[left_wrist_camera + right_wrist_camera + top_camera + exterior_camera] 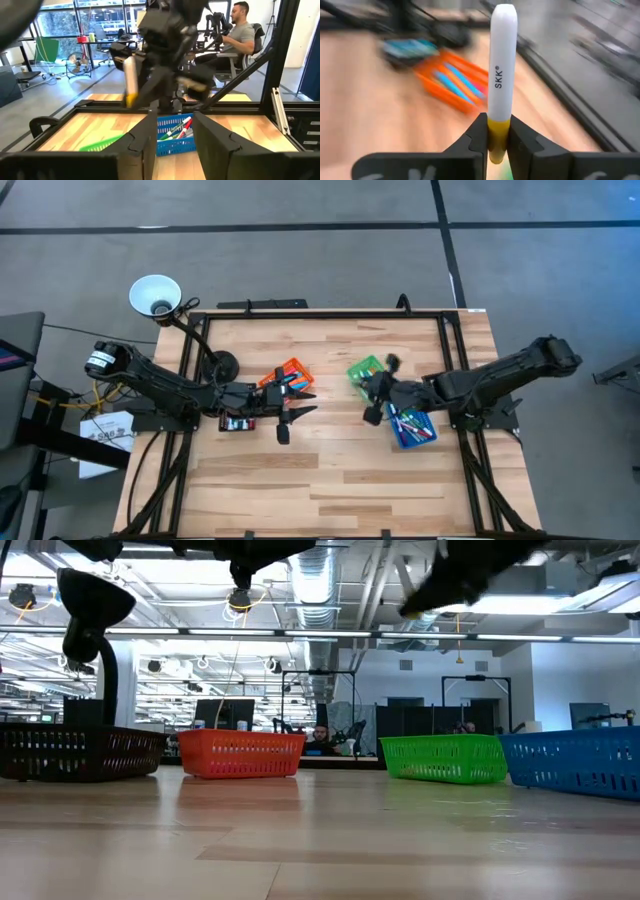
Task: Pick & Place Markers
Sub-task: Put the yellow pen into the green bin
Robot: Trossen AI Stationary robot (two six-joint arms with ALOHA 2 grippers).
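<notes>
My right gripper (496,126) is shut on a white marker with a yellow end (502,65), high over the table between the green bin (365,370) and the blue bin (412,426). The left wrist view shows the same marker (130,77) in front of that gripper. My left gripper (172,142) (308,402) is open and empty, and it hovers by the orange bin (291,372) with its fingers toward the right arm. More markers lie in the blue bin (176,131) and in the orange bin (456,82). My right gripper pinches the marker's yellow end (496,131) between its two fingertips. The marker stands upright across the fingers, and its white body sticks up above them. It is lifted clear of the table and bins.
A black bin (237,423) sits under the left arm's wrist. The low view shows the black (75,752), orange (240,753), green (443,757) and blue (575,762) bins in a row. A lamp (155,295) stands at the far left corner. A dark frame rims the table. A person (240,30) sits beyond it.
</notes>
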